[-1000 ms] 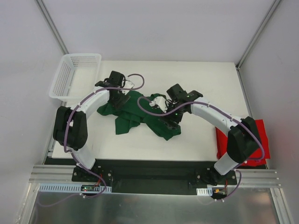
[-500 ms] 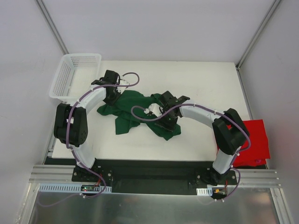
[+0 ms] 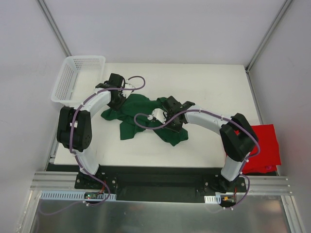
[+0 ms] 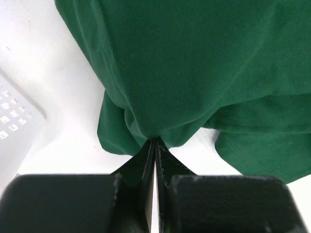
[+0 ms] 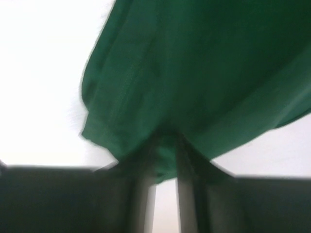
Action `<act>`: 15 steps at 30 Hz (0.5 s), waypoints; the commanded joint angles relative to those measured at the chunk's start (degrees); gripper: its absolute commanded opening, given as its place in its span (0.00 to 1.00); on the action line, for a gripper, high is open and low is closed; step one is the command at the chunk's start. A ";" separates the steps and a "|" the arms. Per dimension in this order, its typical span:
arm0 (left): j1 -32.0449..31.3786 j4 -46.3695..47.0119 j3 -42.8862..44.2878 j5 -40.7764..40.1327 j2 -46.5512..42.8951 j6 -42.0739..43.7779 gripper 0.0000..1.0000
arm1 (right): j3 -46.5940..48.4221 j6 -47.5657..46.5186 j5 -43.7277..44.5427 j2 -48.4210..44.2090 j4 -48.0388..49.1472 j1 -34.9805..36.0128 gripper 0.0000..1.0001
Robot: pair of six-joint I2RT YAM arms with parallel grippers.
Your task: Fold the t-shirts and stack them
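Note:
A dark green t-shirt [image 3: 138,119] lies crumpled in the middle of the white table. My left gripper [image 3: 118,102] is at its upper left edge and is shut on a pinch of green cloth [image 4: 160,97], which slopes down from the left gripper's [image 4: 154,141] tips. My right gripper [image 3: 173,125] is low over the shirt's right part. In the blurred right wrist view the right gripper's [image 5: 166,143] fingers stand apart with a fold of green cloth [image 5: 194,73] between them. A red t-shirt [image 3: 265,144] lies flat at the table's right edge.
A white mesh basket [image 3: 77,77] stands at the table's back left corner, close to my left arm; its wall [image 4: 12,126] shows in the left wrist view. The right arm's elbow [image 3: 237,138] overlaps the red shirt's left edge.
The left gripper shifted left and closed on the green shirt's edge. The right arm swung left, uncovering the red shirt, and its fingers have narrowed around green cloth.

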 commanded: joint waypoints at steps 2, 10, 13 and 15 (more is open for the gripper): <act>0.03 0.08 1.79 1.41 0.00 0.06 0.00 | 0.05 -0.40 2.86 -1.32 0.01 0.37 0.02; -0.06 0.00 2.67 -2.37 -8.43 2.26 0.00 | 1.63 -0.14 8.14 -7.64 0.53 -0.15 0.01; -0.06 0.00 2.75 -2.46 -11.25 2.26 0.00 | 1.72 1.18 7.53 -8.09 0.89 -0.33 0.04; -0.06 0.00 2.49 -2.20 -12.13 2.00 0.00 | 1.63 1.53 6.74 -6.34 0.63 -0.33 0.41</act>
